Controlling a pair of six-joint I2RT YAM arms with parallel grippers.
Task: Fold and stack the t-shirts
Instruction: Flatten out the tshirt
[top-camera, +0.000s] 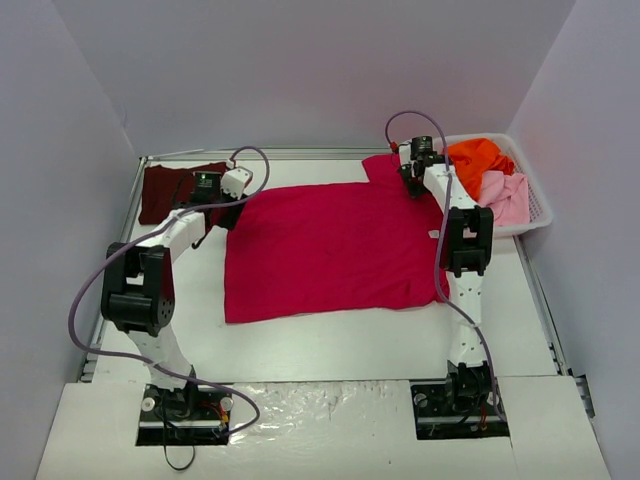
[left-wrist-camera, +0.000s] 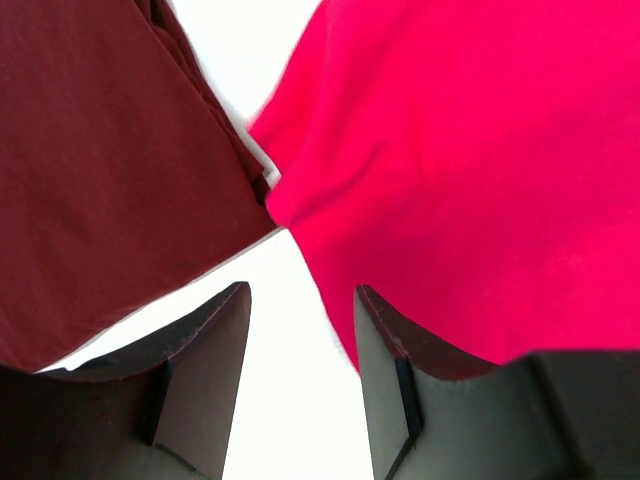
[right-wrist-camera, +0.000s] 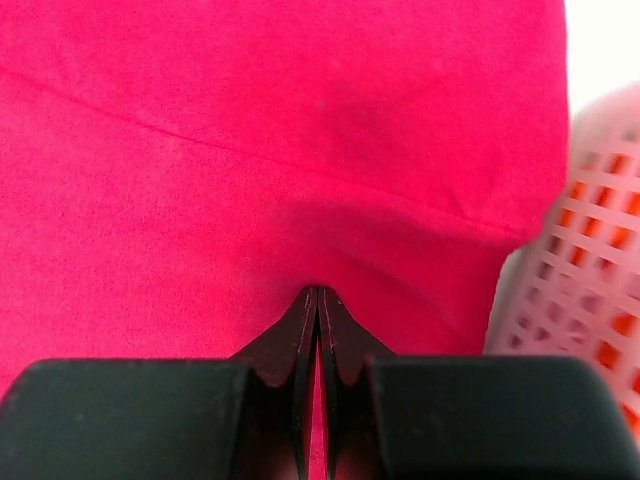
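Note:
A crimson-red t-shirt (top-camera: 330, 250) lies spread flat across the middle of the table. My right gripper (top-camera: 408, 180) is at its far right corner, and in the right wrist view the gripper (right-wrist-camera: 317, 290) is shut on a pinch of the red cloth (right-wrist-camera: 250, 130), which puckers at the tips. My left gripper (top-camera: 226, 208) hovers at the shirt's far left corner. It (left-wrist-camera: 302, 290) is open over bare table, with the red edge (left-wrist-camera: 470, 150) by its right finger. A dark maroon t-shirt (top-camera: 170, 190) lies folded at the back left, close to the left finger (left-wrist-camera: 100, 170).
A white mesh basket (top-camera: 535, 215) stands at the back right, holding an orange t-shirt (top-camera: 478, 158) and a pale pink one (top-camera: 505, 195). Its wall (right-wrist-camera: 580, 290) is close on the right of my right gripper. Grey walls enclose the table on three sides.

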